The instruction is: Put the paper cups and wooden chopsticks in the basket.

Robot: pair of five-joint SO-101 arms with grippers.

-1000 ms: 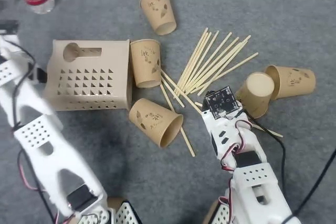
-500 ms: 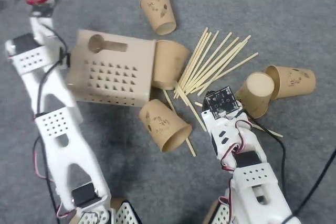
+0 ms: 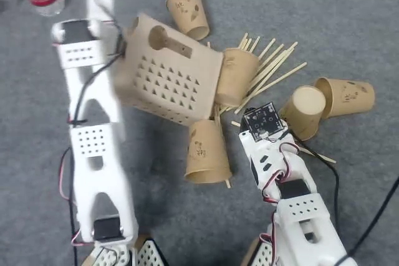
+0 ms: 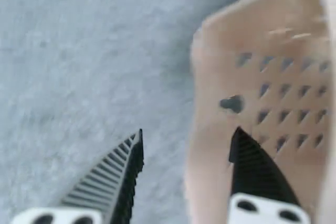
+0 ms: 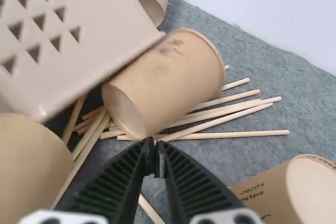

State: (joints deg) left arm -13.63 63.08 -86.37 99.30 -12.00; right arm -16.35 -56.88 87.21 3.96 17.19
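Since a second ago the left arm (image 3: 93, 123) has swung from 8 o'clock up to 11 o'clock in the high view, and the basket (image 3: 171, 82) has slid and turned with it toward 2 o'clock, shoving two paper cups along; the right arm (image 3: 280, 172) has stayed put. Its left fingers (image 4: 251, 166) stand wide apart and hold nothing: one lies against the basket's perforated wall and the other hangs over bare grey carpet (image 3: 349, 23), so I judge this a push rather than a grasp. The basket lies tipped, handle hole upward; which way its mouth faces I cannot tell. At its 3 o'clock edge the shoved cup (image 3: 237, 76) rests on the wooden chopsticks (image 3: 268, 66), touching the basket, and at 5 o'clock the second cup (image 3: 207, 151) lies with its mouth toward 6 o'clock. The right fingers (image 5: 131, 177) are pressed together on nothing, just short of the shoved cup's mouth – probably waiting. The far cup (image 3: 187, 12) at 12 o'clock and the paired cups (image 3: 327, 104) at 3 o'clock lie outside the basket.
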